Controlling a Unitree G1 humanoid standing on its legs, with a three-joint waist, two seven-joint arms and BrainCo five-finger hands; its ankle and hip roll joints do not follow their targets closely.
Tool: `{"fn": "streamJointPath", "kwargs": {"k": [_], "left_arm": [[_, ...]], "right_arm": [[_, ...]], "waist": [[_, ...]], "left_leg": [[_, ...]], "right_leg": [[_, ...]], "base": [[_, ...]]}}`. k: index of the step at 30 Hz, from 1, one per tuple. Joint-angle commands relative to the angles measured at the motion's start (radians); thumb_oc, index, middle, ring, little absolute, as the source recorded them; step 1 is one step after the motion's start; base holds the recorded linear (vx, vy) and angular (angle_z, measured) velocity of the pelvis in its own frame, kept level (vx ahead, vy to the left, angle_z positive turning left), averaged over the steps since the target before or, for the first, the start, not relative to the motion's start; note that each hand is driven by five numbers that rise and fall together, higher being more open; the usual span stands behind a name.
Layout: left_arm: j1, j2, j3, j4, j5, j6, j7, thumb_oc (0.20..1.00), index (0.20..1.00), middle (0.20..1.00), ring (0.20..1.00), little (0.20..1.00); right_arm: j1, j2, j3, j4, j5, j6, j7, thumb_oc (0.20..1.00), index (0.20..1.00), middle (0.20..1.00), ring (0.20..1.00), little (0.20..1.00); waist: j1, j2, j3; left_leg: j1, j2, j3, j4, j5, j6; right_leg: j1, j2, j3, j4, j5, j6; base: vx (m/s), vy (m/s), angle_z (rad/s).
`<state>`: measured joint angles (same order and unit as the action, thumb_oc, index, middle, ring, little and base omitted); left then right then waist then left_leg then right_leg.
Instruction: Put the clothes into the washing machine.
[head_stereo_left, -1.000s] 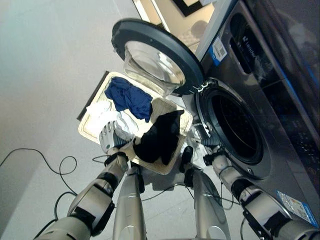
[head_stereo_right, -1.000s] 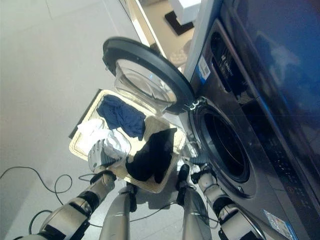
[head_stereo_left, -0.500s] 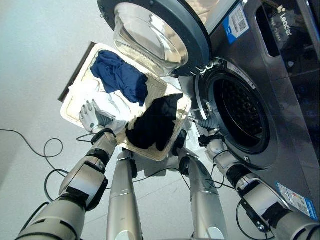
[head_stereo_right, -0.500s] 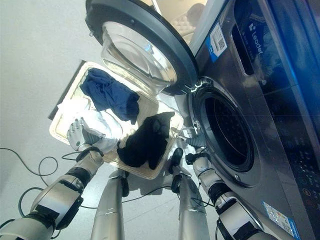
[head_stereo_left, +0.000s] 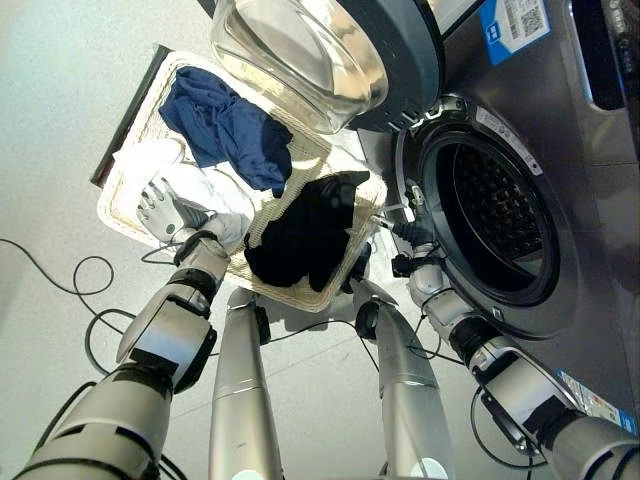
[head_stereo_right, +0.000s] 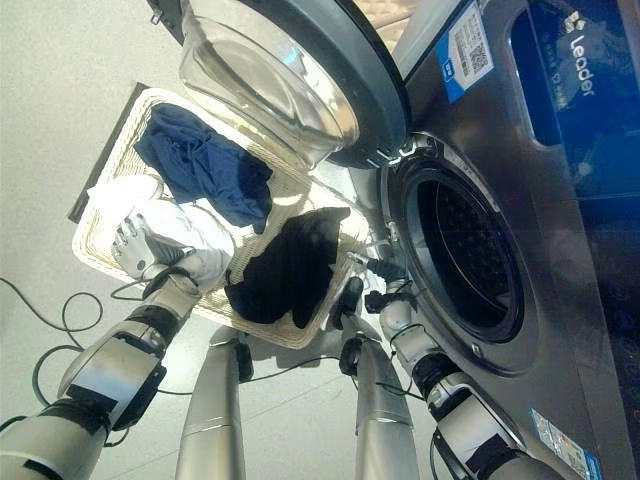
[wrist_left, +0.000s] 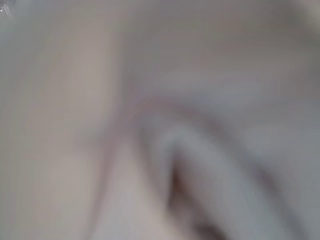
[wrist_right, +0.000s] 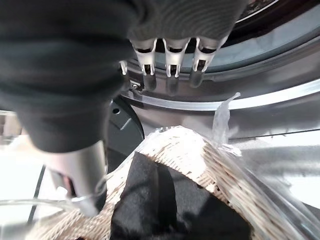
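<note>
A wicker basket (head_stereo_left: 300, 296) on the floor holds a blue garment (head_stereo_left: 225, 125), a white garment (head_stereo_left: 160, 165) and a black garment (head_stereo_left: 305, 235). My left hand (head_stereo_left: 165, 212) lies on the white garment at the basket's near left rim, fingers fairly straight; white cloth (wrist_left: 210, 100) sits right against it in the left wrist view. My right hand (head_stereo_left: 410, 235) hovers open by the near rim of the washing machine's drum opening (head_stereo_left: 490, 225), holding nothing. In the right wrist view its straight fingers (wrist_right: 167, 65) point at the machine's rim above the black garment (wrist_right: 165, 205).
The machine's round door (head_stereo_left: 330, 50) stands swung open over the basket's far end. The dark grey machine front (head_stereo_right: 560, 300) fills the right side. Pale floor (head_stereo_left: 50, 80) spreads to the left of the basket, with a dark strip (head_stereo_left: 128, 120) along the basket's outer side.
The camera has moved closer and lower over the basket. My left hand stays on the white garment, its fingers still spread out. The right hand keeps its place by the drum opening.
</note>
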<state>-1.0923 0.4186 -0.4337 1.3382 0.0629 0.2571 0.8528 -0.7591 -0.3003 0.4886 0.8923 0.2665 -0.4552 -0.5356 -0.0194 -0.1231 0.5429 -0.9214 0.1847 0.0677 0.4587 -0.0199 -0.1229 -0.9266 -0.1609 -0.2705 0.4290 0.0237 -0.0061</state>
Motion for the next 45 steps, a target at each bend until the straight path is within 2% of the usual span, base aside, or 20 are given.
{"fn": "streamJointPath", "kwargs": {"k": [1, 2, 4, 5, 6, 7, 8, 9, 10, 17, 26, 34, 35, 38, 39, 41, 44, 45], "left_arm": [[-0.023, 0.032, -0.004, 0.072, -0.006, 0.043, -0.125, 1.0, 1.0, 1.0, 1.0, 1.0], [-0.027, 0.032, -0.006, 0.074, -0.004, 0.05, -0.135, 1.0, 1.0, 1.0, 1.0, 1.0], [-0.054, 0.037, -0.024, 0.098, -0.015, 0.068, -0.219, 1.0, 1.0, 1.0, 1.0, 1.0], [-0.058, 0.037, -0.028, 0.102, -0.013, 0.067, -0.235, 1.0, 1.0, 1.0, 1.0, 1.0], [-0.068, 0.036, -0.046, 0.11, -0.011, 0.063, -0.301, 1.0, 1.0, 1.0, 1.0, 1.0], [-0.069, 0.035, -0.048, 0.111, -0.007, 0.061, -0.311, 1.0, 1.0, 1.0, 1.0, 1.0], [-0.075, 0.034, -0.068, 0.106, -0.01, 0.052, -0.356, 0.893, 0.893, 0.893, 0.893, 0.893], [-0.077, 0.033, -0.074, 0.105, -0.016, 0.042, -0.358, 0.482, 0.482, 0.482, 0.482, 0.482], [-0.08, 0.033, -0.082, 0.099, -0.02, 0.031, -0.362, 0.2, 0.2, 0.2, 0.2, 0.2], [-0.078, 0.035, -0.107, 0.091, -0.021, 0.01, -0.368, 0.2, 0.2, 0.2, 0.2, 0.2], [-0.042, 0.032, -0.086, 0.111, -0.019, -0.055, -0.351, 0.2, 0.2, 0.2, 0.2, 0.2], [0.015, 0.033, -0.016, 0.052, -0.112, -0.228, -0.307, 0.2, 0.2, 0.2, 0.2, 0.2], [0.033, 0.032, 0.019, 0.015, -0.225, -0.314, -0.344, 0.2, 0.2, 0.2, 0.2, 0.2], [0.079, 0.023, 0.078, -0.059, -0.369, -0.413, -0.417, 0.2, 0.2, 0.2, 0.2, 0.2], [0.115, 0.016, 0.1, -0.108, -0.458, -0.453, -0.466, 0.2, 0.2, 0.2, 0.2, 0.2], [0.125, 0.012, 0.106, -0.122, -0.468, -0.457, -0.473, 0.2, 0.2, 0.2, 0.2, 0.2], [0.241, -0.028, 0.159, -0.314, -0.713, -0.53, -0.664, 0.2, 0.2, 0.2, 0.2, 0.2], [0.253, -0.032, 0.159, -0.338, -0.73, -0.53, -0.677, 0.2, 0.2, 0.2, 0.2, 0.2]], "right_arm": [[0.01, -0.035, 0.005, -0.088, 0.062, -0.044, -0.026, 1.0, 1.0, 1.0, 1.0, 1.0], [0.008, -0.036, 0.004, -0.088, 0.07, -0.046, -0.024, 1.0, 1.0, 1.0, 1.0, 1.0], [-0.009, -0.03, 0.005, -0.087, 0.074, -0.06, -0.035, 1.0, 1.0, 1.0, 1.0, 1.0], [-0.012, -0.03, 0.006, -0.087, 0.076, -0.062, -0.038, 1.0, 1.0, 1.0, 1.0, 1.0], [-0.02, -0.032, 0.005, -0.098, 0.078, -0.06, -0.046, 1.0, 1.0, 1.0, 1.0, 1.0], [-0.021, -0.033, 0.005, -0.1, 0.079, -0.06, -0.048, 1.0, 1.0, 1.0, 1.0, 1.0], [-0.029, -0.04, 0.003, -0.116, 0.085, -0.053, -0.054, 1.0, 1.0, 1.0, 1.0, 1.0], [-0.032, -0.043, 0.001, -0.119, 0.091, -0.051, -0.053, 1.0, 1.0, 1.0, 1.0, 1.0], [-0.035, -0.047, -0.001, -0.123, 0.093, -0.051, -0.053, 1.0, 1.0, 1.0, 1.0, 1.0], [-0.04, -0.05, -0.013, -0.121, 0.092, -0.046, -0.066, 1.0, 1.0, 1.0, 1.0, 1.0], [-0.021, -0.043, -0.025, -0.095, 0.109, -0.062, -0.05, 1.0, 1.0, 1.0, 1.0, 1.0], [0.013, -0.028, -0.036, -0.116, 0.099, -0.054, -0.07, 1.0, 1.0, 1.0, 1.0, 1.0], [0.024, -0.024, -0.042, -0.13, 0.092, -0.047, -0.076, 1.0, 1.0, 1.0, 1.0, 1.0], [0.05, -0.02, -0.053, -0.159, 0.074, -0.03, -0.086, 1.0, 1.0, 1.0, 1.0, 1.0], [0.066, -0.017, -0.064, -0.181, 0.064, -0.014, -0.09, 1.0, 1.0, 1.0, 1.0, 1.0], [0.069, -0.016, -0.066, -0.185, 0.063, -0.01, -0.09, 1.0, 1.0, 1.0, 1.0, 1.0], [0.122, -0.019, -0.09, -0.239, 0.05, 0.047, -0.033, 1.0, 1.0, 1.0, 1.0, 1.0], [0.127, -0.02, -0.091, -0.245, 0.049, 0.052, -0.027, 1.0, 1.0, 1.0, 1.0, 1.0]], "waist": [[-0.014, -0.012, -0.023], [-0.014, -0.013, -0.023], [-0.018, -0.014, -0.023], [-0.019, -0.014, -0.023], [-0.023, -0.014, -0.023], [-0.023, -0.014, -0.023], [-0.028, -0.013, -0.023], [-0.029, -0.012, -0.023], [-0.033, -0.01, -0.023], [-0.037, -0.006, -0.023], [-0.037, 0.003, -0.023], [-0.026, 0.018, -0.023], [-0.022, 0.023, -0.023], [-0.014, 0.033, -0.023], [-0.008, 0.04, -0.023], [-0.006, 0.042, -0.023], [0.011, 0.058, -0.023], [0.013, 0.059, -0.023]], "left_leg": [[-0.074, -0.064, 0.02, -0.091, 0.103, -0.014], [-0.077, -0.064, 0.019, -0.09, 0.104, -0.014], [-0.101, -0.065, 0.013, -0.091, 0.106, -0.012], [-0.105, -0.065, 0.012, -0.09, 0.107, -0.011], [-0.117, -0.066, 0.008, -0.086, 0.107, -0.012], [-0.119, -0.066, 0.008, -0.086, 0.107, -0.012], [-0.127, -0.065, 0.008, -0.087, 0.109, -0.013], [-0.128, -0.065, 0.009, -0.089, 0.109, -0.014], [-0.128, -0.063, 0.011, -0.093, 0.109, -0.015], [-0.102, -0.069, 0.021, -0.106, 0.105, -0.017], [-0.027, -0.066, 0.051, -0.117, 0.101, -0.015], [0.062, -0.073, 0.072, -0.141, 0.091, -0.01], [0.09, -0.079, 0.075, -0.148, 0.087, -0.01], [0.125, -0.088, 0.075, -0.155, 0.08, -0.008], [0.142, -0.092, 0.074, -0.157, 0.076, -0.006], [0.146, -0.094, 0.073, -0.158, 0.074, -0.005], [0.189, -0.101, 0.069, -0.165, 0.06, 0.004], [0.196, -0.101, 0.069, -0.167, 0.059, 0.006]], "right_leg": [[-0.038, 0.018, 0.006, 0.071, -0.039, 0.112], [-0.041, 0.019, 0.007, 0.071, -0.038, 0.112], [-0.063, 0.025, 0.012, 0.073, -0.036, 0.111], [-0.066, 0.025, 0.013, 0.074, -0.036, 0.11], [-0.08, 0.028, 0.017, 0.079, -0.034, 0.111], [-0.082, 0.028, 0.017, 0.08, -0.034, 0.111], [-0.092, 0.032, 0.021, 0.082, -0.034, 0.111], [-0.095, 0.033, 0.022, 0.082, -0.034, 0.111], [-0.097, 0.037, 0.025, 0.08, -0.036, 0.111], [-0.077, 0.042, 0.027, 0.055, -0.03, 0.114], [-0.017, 0.04, 0.019, 0.045, -0.034, 0.111], [0.054, 0.032, 0.011, 0.041, -0.048, 0.11], [0.083, 0.03, 0.009, 0.033, -0.051, 0.111], [0.112, 0.025, 0.005, 0.036, -0.059, 0.111], [0.127, 0.021, 0.004, 0.037, -0.064, 0.112], [0.13, 0.021, 0.003, 0.038, -0.065, 0.112], [0.163, 0.01, 0.0, 0.047, -0.076, 0.113], [0.168, 0.009, -0.001, 0.048, -0.077, 0.113]], "base": [[0.0, 0.0, 0.0], [0.0, 0.01, -0.04], [0.0, 0.004, -0.02], [0.0, 0.0, 0.0], [0.0, 0.0, 0.0], [0.01, 0.04, -0.05], [0.0, 0.035, -0.09], [0.0, 0.045, -0.11], [0.0, 0.021, -0.14], [0.0, 0.003, -0.17], [0.0, 0.005, 0.07], [0.02, 0.014, 0.04], [0.0, 0.0, 0.0], [0.0, 0.0, 0.0], [0.01, 0.008, 0.03], [0.0, 0.0, 0.02], [0.02, -0.004, 0.05], [0.01, -0.005, 0.09]]}}
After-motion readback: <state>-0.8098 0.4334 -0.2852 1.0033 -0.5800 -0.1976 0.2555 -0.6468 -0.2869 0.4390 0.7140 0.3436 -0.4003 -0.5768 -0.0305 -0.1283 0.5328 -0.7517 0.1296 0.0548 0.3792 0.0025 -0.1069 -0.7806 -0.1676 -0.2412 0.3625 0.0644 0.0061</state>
